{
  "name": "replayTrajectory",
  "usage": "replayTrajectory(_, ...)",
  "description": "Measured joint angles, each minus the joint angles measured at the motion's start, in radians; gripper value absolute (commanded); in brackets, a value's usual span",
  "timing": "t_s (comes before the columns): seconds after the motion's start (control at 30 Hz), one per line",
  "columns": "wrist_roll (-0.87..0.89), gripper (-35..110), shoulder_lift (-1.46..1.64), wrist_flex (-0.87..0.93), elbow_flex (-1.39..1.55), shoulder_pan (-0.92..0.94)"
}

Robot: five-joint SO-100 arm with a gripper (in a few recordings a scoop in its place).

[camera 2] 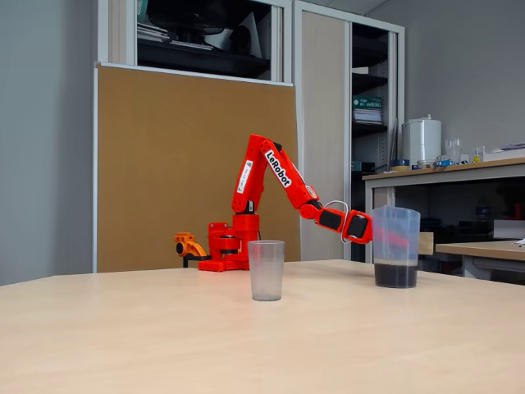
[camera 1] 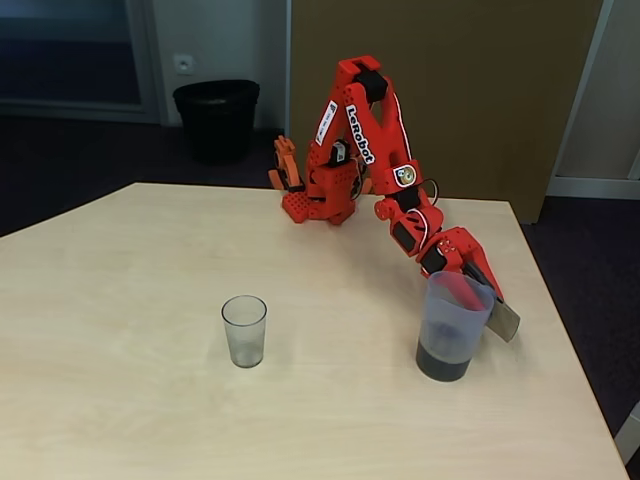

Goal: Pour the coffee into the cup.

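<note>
A: Tool [camera 1: 478, 285] at the jug [camera 1: 452, 325], one red finger inside the rim, the other outside by the flat handle; clamped or not, impossible to tell.

B: Coffee [camera 1: 443, 361] dark in the jug's bottom; jug upright on the surface [camera 1: 120, 300].

A: Cup [camera 1: 244, 330] upright, well apart, left of the jug in both fixed views [camera 2: 266, 269].

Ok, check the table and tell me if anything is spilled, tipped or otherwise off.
Nothing stands out. The jug stands upright with the coffee low inside, the gripper at its rim and handle. The cup stands upright, apart from it. The table shows no spill.
</note>
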Motion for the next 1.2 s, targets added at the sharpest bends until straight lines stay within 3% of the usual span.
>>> replayTrajectory(0.6,0.017,0,-0.002,-0.031,0.008,0.015)
replayTrajectory(1.2,-0.018,0,0.244,0.048,0.328,0.118)
